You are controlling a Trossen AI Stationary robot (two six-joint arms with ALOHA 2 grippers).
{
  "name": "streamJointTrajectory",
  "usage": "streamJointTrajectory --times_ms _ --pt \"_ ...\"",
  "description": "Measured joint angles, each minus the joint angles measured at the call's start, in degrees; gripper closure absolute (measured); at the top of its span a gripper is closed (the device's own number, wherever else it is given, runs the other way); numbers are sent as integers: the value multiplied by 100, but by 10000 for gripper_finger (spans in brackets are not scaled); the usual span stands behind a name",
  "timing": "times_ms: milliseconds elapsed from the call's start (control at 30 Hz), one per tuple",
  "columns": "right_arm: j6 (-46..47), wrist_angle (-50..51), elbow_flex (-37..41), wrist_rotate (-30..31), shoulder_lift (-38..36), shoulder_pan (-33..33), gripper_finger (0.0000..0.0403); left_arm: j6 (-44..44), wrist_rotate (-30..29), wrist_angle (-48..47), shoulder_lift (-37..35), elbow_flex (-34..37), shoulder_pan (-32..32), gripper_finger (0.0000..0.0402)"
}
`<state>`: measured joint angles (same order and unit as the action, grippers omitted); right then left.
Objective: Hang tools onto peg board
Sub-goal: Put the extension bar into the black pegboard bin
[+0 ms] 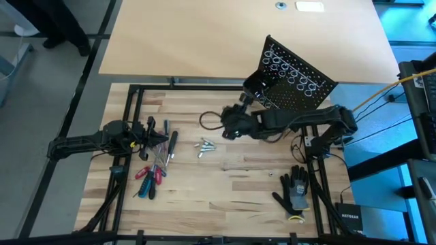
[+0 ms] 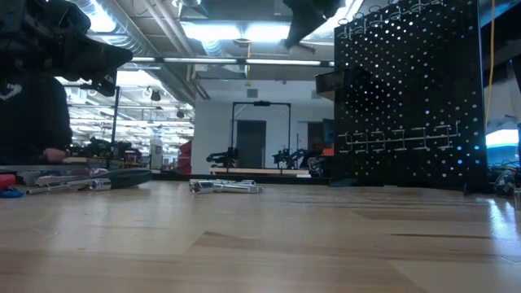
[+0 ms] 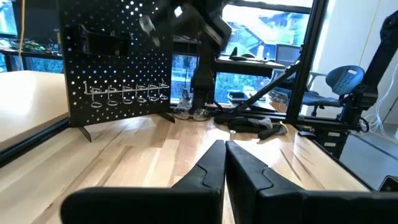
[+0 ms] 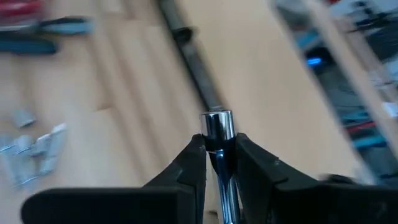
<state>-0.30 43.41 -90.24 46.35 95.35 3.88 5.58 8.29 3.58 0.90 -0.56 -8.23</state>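
Note:
The black peg board (image 1: pixel 294 76) stands tilted at the table's far right, with wire rings along its rows; the low view shows it as peg board (image 2: pixel 407 98). Red, blue and black screwdrivers (image 1: pixel 153 170) lie at the left, and small silver bits (image 1: pixel 206 147) lie mid-table. My right gripper (image 4: pixel 219 146) is raised above the table in front of the board, shut on a silver tool. My left gripper (image 3: pixel 224 149) is shut on nothing and hovers by the screwdriver pile. My right gripper pinches a slim silver metal tool between its two fingers, just below its thicker cylindrical head (image 4: pixel 217 127). The head sticks out past the fingertips and the shaft runs back along the fingers. The tool is lifted clear of the table.
A black-and-grey glove (image 1: pixel 294 190) lies at the near right. A black frame rail (image 1: pixel 184 86) borders the work area's far side. Bare wood lies between the silver bits and the glove. Cables trail beside the right arm's base (image 1: pixel 320 139).

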Motion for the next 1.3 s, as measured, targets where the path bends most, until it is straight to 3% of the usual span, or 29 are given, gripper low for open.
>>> streamJointTrajectory --times_ms 167,567,833,1033,1300 --pt "-252 63 0 464 -325 -236 332 -107 0 3 1 0 0 400" --pt "-104 778 -2 418 -494 -1400 332 -104 0 0 1 1 0 400" --pt "335 1082 -2 223 -490 -1642 328 -104 0 0 1 1 0 400" --pt "670 1154 -2 167 -462 -1642 308 -89 0 0 1 0 0 400" --pt "888 1374 -2 209 -462 -1627 255 -102 0 0 -1 0 0 400"
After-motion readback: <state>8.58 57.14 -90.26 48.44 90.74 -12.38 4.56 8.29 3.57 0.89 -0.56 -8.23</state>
